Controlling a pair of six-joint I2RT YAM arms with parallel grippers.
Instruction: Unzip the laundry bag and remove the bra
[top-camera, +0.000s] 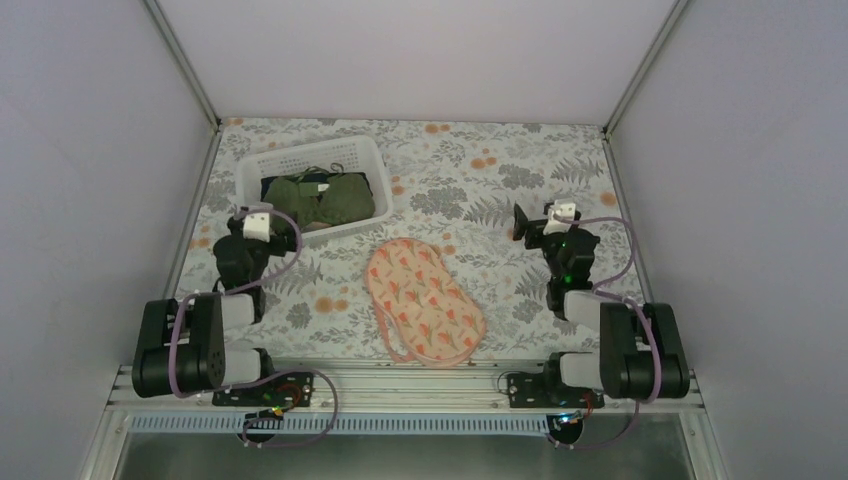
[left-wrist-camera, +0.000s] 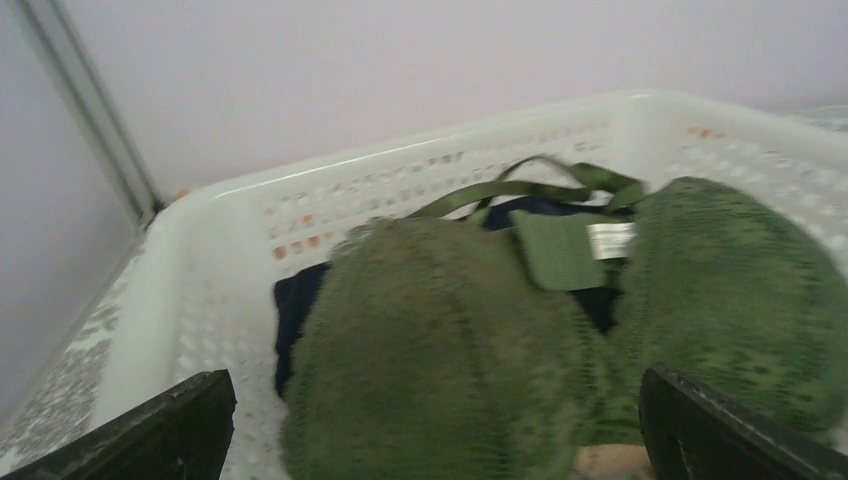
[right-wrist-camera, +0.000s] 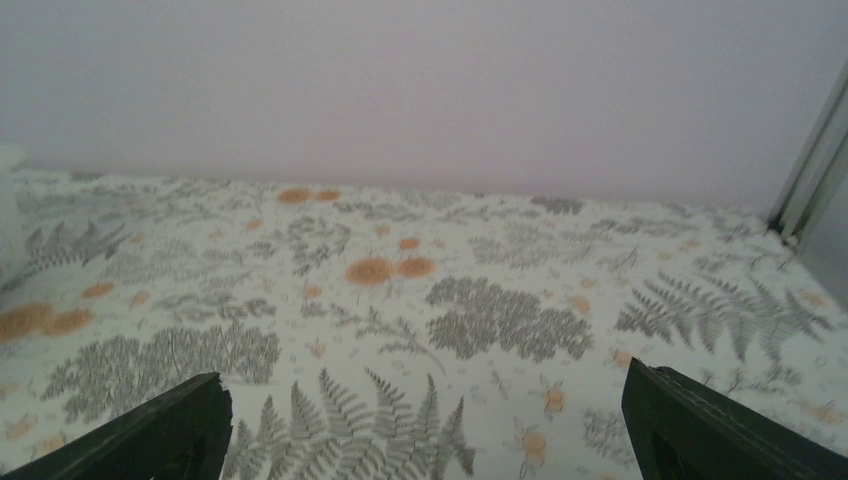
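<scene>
my left tool (left-wrist-camera: 440, 435) hangs spread wide at the 7 o'clock corner of the basket (top-camera: 300, 160), holding nothing. the basket sits at 11 o'clock on the surface (top-camera: 500, 180). in it the bra (top-camera: 325, 200) lies cups up over a navy cloth (left-wrist-camera: 300, 300). the bag (top-camera: 425, 303) lies flat on the surface near 6 o'clock, at 5 o'clock from the basket and apart from it. my right tool (right-wrist-camera: 425, 430) is spread too, empty, above the surface at 3 o'clock.
</scene>
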